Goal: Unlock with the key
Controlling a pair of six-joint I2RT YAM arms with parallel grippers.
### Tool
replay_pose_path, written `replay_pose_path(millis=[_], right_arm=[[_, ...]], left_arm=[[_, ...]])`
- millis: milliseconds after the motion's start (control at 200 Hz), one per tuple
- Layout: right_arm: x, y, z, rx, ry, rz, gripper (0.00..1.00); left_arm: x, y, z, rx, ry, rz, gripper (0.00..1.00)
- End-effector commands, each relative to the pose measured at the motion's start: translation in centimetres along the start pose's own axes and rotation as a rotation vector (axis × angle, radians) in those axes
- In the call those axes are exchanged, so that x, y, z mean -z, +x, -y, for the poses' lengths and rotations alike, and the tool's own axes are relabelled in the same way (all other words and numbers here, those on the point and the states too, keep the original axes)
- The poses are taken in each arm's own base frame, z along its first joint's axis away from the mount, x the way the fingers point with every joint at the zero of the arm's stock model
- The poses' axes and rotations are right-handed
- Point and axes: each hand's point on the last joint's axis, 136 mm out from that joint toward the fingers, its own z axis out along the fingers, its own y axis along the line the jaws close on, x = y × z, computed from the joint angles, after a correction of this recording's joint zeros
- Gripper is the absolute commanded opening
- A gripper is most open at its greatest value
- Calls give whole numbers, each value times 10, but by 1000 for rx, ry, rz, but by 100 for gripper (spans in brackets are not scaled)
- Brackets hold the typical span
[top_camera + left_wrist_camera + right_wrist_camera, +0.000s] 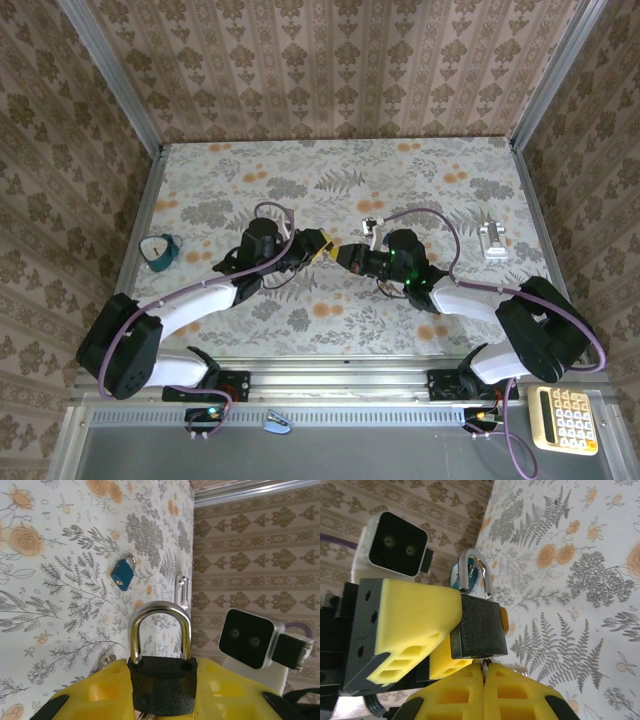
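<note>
Where the right gripper's [483, 672] yellow foam fingers [520, 692] meet, they are pressed flat together with only a thin seam between them. A sliver of bright metal, the key [482, 661], is pinched in that seam. It stands right at the underside of the black padlock [479, 630], touching its base. How far the blade has gone into the keyway cannot be told.

The left gripper [160, 682] is clamped on the black padlock itself. Its yellow pads [100, 690] press the body from both sides, and the lock is held off the table [400, 180]. The steel shackle [160, 606] rises from the body as a closed arch, with both legs seated in the top of the lock.

Seen from above, the two grippers point at each other near the middle of the floral tabletop. The black padlock is between their tips, and the left arm reaches in from the lower left while the right arm reaches in from the lower right. The right wrist's camera housing [247, 637] sits just beside the lock in the left wrist view.

Further out, a small blue padlock [122, 575] lies flat on the table, with a silver metal piece [182, 587] near it by the table's edge. A teal item [158, 251] rests well apart on the left side of the table. A calculator [568, 420] lies on the ledge by the right arm's base.
</note>
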Motion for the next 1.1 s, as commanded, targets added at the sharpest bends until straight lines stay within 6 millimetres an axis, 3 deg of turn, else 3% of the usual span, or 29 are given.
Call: replay_pose_path(millis=[0,180,335,470,630,780,845,990,1095], right_arm=[[3,-2,-22,-4,-115,-8,3],[6,3,-33,-8,-184,-52,2],[4,8,-34,-8,-195,-88,7],[5,8,-18,22,-100,-79,23],[17,6,-1,107,51,-61,35],[29,3,6,176,135,-44,38],[34,1,8,195,163,-30,39],[41,-5,15,222,230,8,39],[39,-5,9,243,220,6,40]], left_arm=[[14,-5,53,-71,219,2,1],[29,-6,73,-111,334,-10,0],[34,-4,76,-118,350,-14,0],[33,-7,63,-88,276,9,3],[36,-10,42,-65,109,34,5],[43,-12,19,-21,-31,59,6],[45,-12,7,15,-91,66,12],[45,-9,-20,79,-181,67,11],[42,-6,-33,130,-216,65,11]])
